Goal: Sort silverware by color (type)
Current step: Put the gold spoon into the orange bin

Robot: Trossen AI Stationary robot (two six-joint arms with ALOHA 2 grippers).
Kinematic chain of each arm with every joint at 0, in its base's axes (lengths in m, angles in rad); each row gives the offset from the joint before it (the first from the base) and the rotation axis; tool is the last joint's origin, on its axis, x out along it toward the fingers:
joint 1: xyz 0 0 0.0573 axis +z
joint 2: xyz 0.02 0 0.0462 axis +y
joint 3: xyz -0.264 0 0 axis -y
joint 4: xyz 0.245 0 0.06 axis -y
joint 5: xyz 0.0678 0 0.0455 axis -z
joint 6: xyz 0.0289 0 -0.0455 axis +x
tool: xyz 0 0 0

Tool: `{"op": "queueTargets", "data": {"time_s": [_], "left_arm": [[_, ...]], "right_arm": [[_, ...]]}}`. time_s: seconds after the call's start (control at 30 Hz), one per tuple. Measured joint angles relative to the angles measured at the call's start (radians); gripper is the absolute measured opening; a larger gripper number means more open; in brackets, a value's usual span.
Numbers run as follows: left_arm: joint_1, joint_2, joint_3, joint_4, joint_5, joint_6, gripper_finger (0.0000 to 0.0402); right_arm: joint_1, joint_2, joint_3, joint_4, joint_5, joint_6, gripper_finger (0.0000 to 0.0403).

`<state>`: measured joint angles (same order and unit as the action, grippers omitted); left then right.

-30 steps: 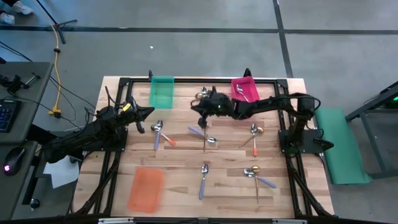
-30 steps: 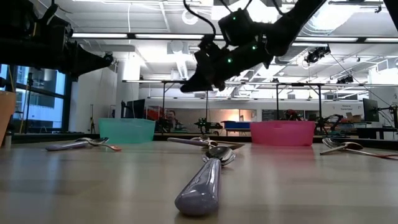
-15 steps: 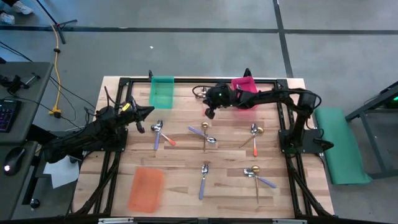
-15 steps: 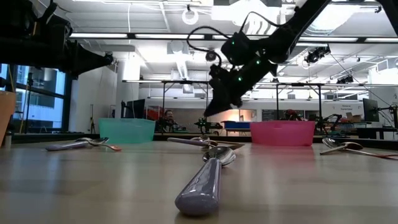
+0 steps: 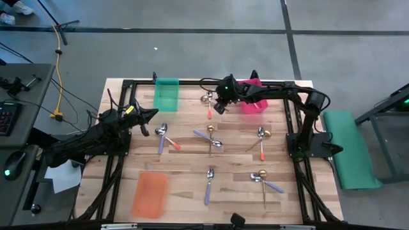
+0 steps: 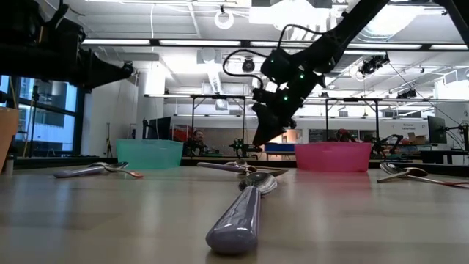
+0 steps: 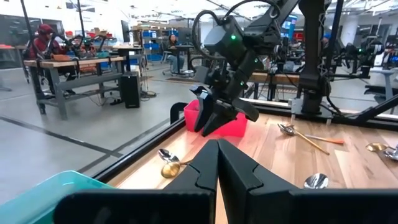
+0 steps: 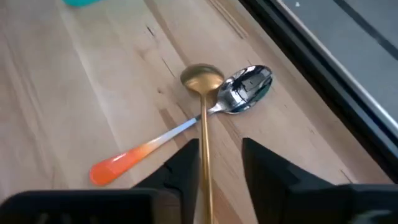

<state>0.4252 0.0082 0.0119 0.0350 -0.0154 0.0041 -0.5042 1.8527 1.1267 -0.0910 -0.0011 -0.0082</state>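
Observation:
My right gripper (image 5: 218, 108) hangs open above the back of the table, just left of the pink bin (image 5: 261, 105). In the right wrist view an all-gold spoon (image 8: 203, 112) lies on the wood, its handle running under the gap between my spread fingers (image 8: 180, 167). It crosses an orange-handled spoon (image 8: 149, 146) with a silver bowl. More silverware lies in pairs and singly across the middle of the table: lavender-handled (image 5: 208, 185), orange-handled (image 5: 261, 150) and gold (image 5: 258, 174). My left gripper (image 5: 152, 115) waits shut at the left edge, holding nothing.
A teal bin (image 5: 167, 94) stands at the back left and an orange bin (image 5: 150, 193) at the front left. A black frame rail (image 5: 192, 82) runs around the table. In the low view a lavender-handled spoon (image 6: 238, 216) lies close to the camera.
My right gripper has come down and moved a little closer to the pink bin, and its fingers have opened. The left arm has not moved.

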Motion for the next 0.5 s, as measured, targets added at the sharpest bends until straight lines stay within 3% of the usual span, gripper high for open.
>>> {"op": "queueTargets", "data": {"time_s": [0.17,0.5], "left_arm": [[0.0,0.006,0.0,-0.019,0.0,0.0,0.0],[-0.001,0.015,0.0,-0.016,0.004,-0.002,0.0]], "right_arm": [[-0.013,0.049,0.0,-0.039,-0.045,0.0,0.0133],[-0.015,0.098,0.0,-0.055,-0.061,-0.002,0.0125]]}}
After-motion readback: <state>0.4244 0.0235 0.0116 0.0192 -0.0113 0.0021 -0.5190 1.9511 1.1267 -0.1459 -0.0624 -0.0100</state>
